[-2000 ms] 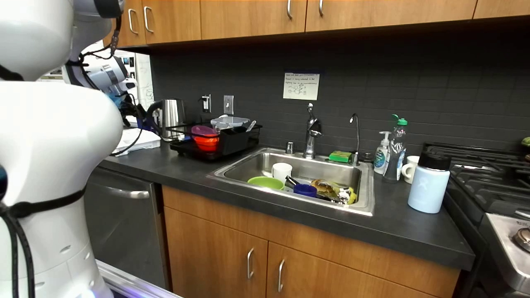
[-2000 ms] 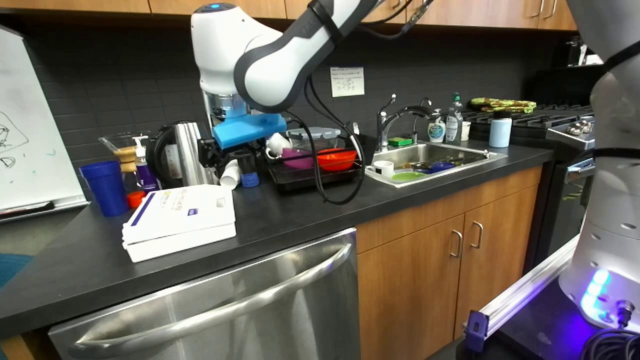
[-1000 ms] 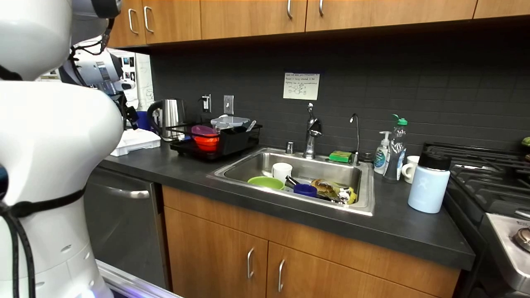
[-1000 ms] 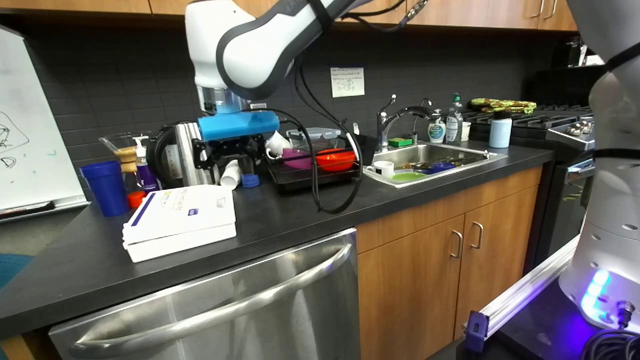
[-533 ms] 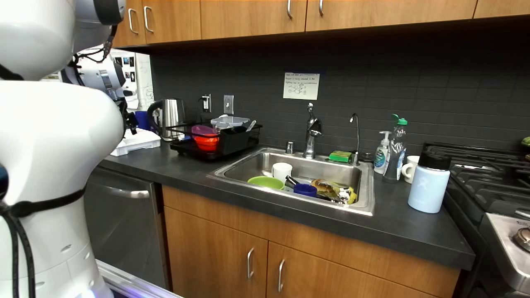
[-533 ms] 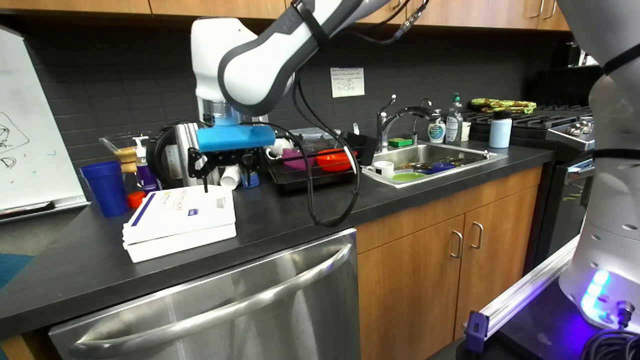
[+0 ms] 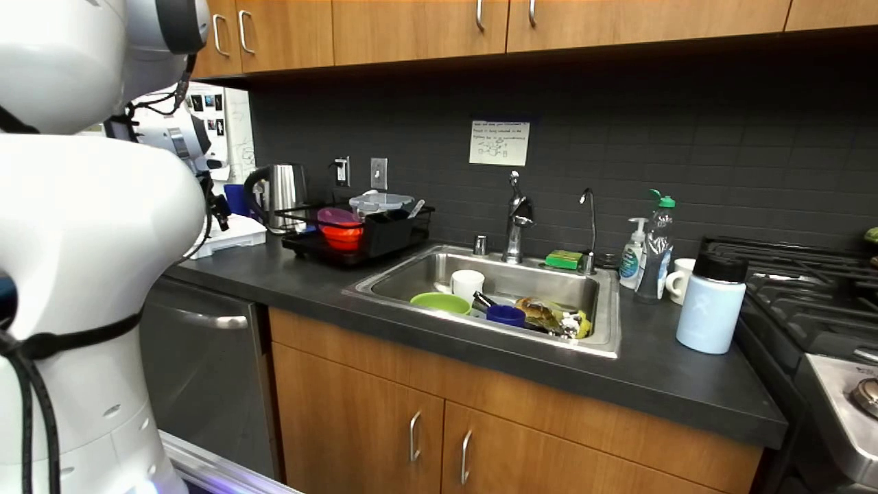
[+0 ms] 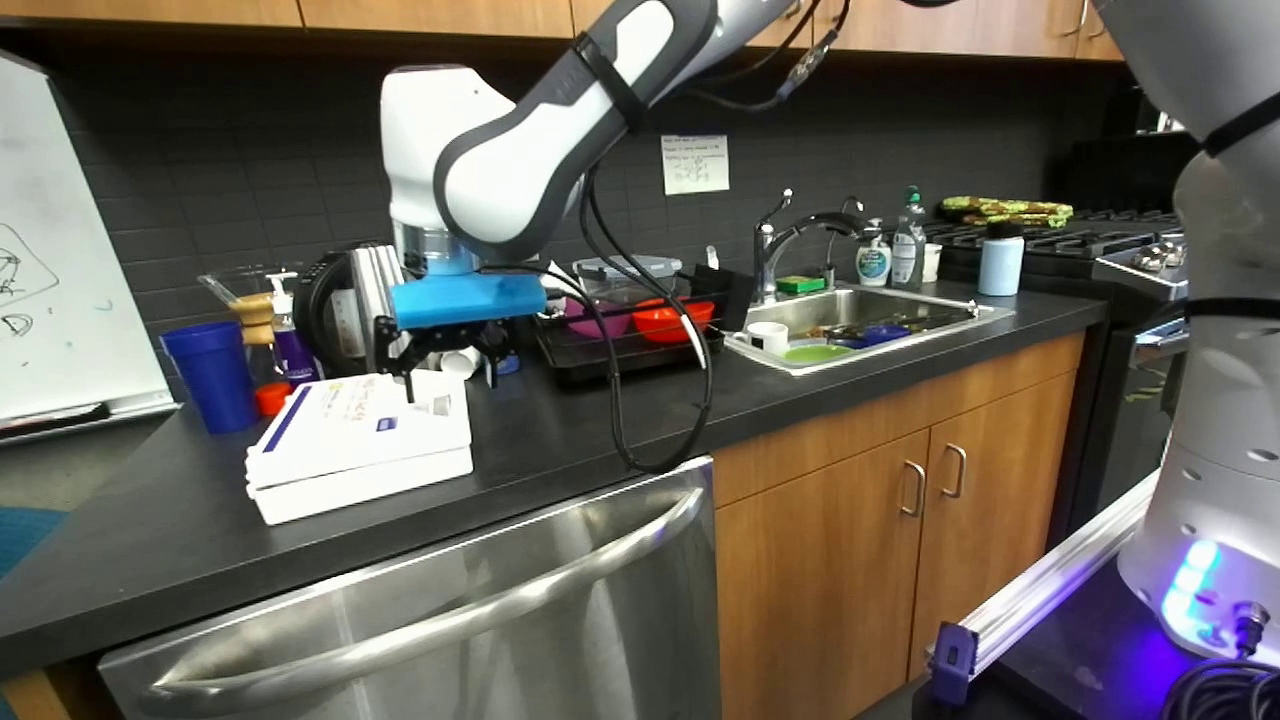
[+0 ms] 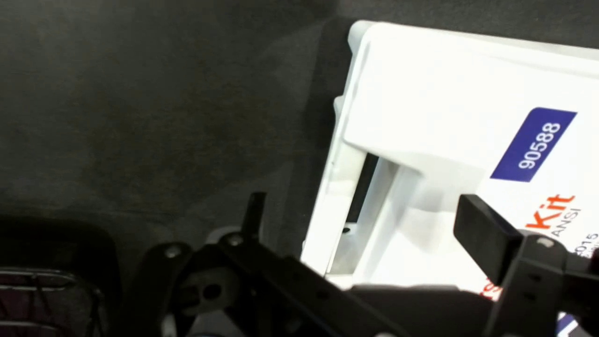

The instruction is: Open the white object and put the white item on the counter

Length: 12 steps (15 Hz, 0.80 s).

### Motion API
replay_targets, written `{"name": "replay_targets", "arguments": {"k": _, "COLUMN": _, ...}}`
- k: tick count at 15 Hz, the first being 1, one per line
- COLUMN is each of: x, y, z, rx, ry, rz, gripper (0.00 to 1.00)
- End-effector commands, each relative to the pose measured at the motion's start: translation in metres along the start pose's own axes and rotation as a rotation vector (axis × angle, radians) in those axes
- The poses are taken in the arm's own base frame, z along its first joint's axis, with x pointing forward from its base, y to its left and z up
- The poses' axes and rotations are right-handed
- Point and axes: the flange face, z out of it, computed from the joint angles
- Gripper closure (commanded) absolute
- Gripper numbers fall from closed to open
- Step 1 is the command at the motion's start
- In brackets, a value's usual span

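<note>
The hand (image 9: 362,210) has just sunk lower over the handle (image 9: 333,210) of the white case (image 8: 340,430) — spread wide, gripping nothing, one finger (image 9: 486,234) above the lid (image 9: 444,93), its mate out past the edge. The case lies closed on the worktop (image 8: 560,435), so a pinch at that handle — probably to open it — looks next.
</note>
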Motion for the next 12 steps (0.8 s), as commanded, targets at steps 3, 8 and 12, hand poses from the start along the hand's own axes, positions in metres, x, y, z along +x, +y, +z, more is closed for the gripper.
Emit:
{"name": "replay_targets", "arguments": {"k": 3, "x": 0.024, "y": -0.003, "z": -0.006, "rx": -0.005, "ry": 0.054, "rz": 0.021, "gripper": 0.00}}
{"name": "replay_targets", "arguments": {"k": 8, "x": 0.036, "y": 0.014, "z": 0.004, "rx": -0.024, "ry": 0.058, "rz": 0.047, "gripper": 0.00}}
{"name": "replay_targets", "arguments": {"k": 12, "x": 0.042, "y": 0.026, "z": 0.011, "rx": -0.043, "ry": 0.061, "rz": 0.059, "gripper": 0.00}}
